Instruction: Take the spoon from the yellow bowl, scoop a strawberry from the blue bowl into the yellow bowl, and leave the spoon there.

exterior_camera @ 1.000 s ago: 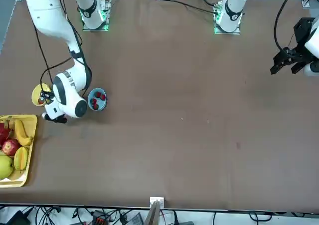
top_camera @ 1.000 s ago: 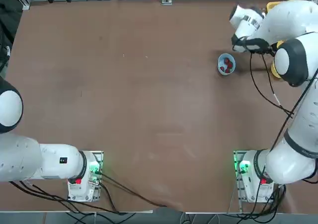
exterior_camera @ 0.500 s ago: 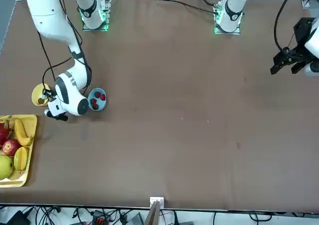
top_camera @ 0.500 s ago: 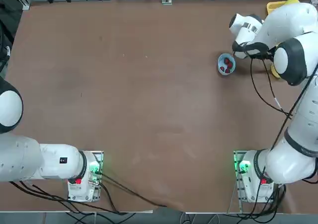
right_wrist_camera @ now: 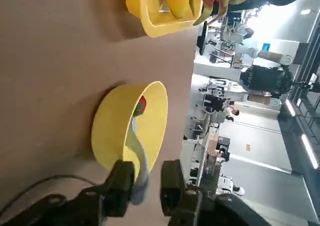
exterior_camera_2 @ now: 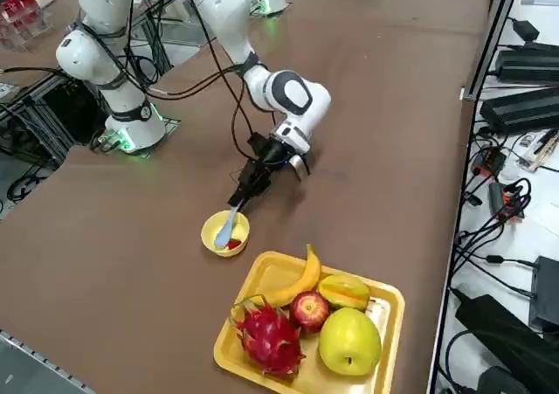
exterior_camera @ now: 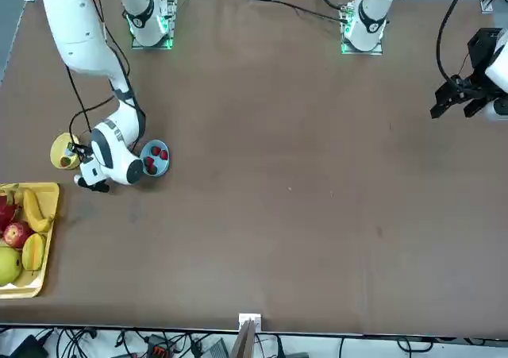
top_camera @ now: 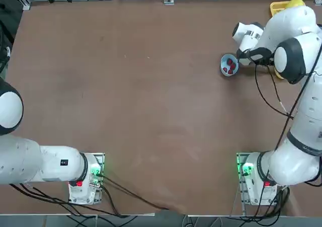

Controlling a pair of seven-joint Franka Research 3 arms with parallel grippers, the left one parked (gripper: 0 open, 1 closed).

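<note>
Broadly, the brown matte table (top_camera: 151,86) is flat and bare across its middle. The right arm (top_camera: 297,56), made of smooth white rounded shells with black joints, reaches out to the table's far right corner and bends down at the wrist. A black cable loops beside it.

A rectangular yellow tray (exterior_camera_2: 262,276) with a raised rim lies at that corner. It holds a banana, an apple, a spiky dragon fruit and other fruit.

The yellow bowl (exterior_camera_2: 212,234), round and glossy, sits between the tray and the blue bowl (exterior_camera: 163,166) near the right edge. The blue bowl is round with a pale rim and holds red strawberries (top_camera: 230,65).

The right gripper (right_wrist_camera: 147,178) hangs low and tilted at the yellow bowl's rim. Its black jaws are apart.

The spoon (right_wrist_camera: 135,141), pale blue plastic, lies in the yellow bowl with its handle rising over the rim between the jaws. It lies close against one finger (right_wrist_camera: 122,178).

One strawberry (right_wrist_camera: 141,105) shows inside the yellow bowl. From overhead, the arm hides most of that bowl.
</note>
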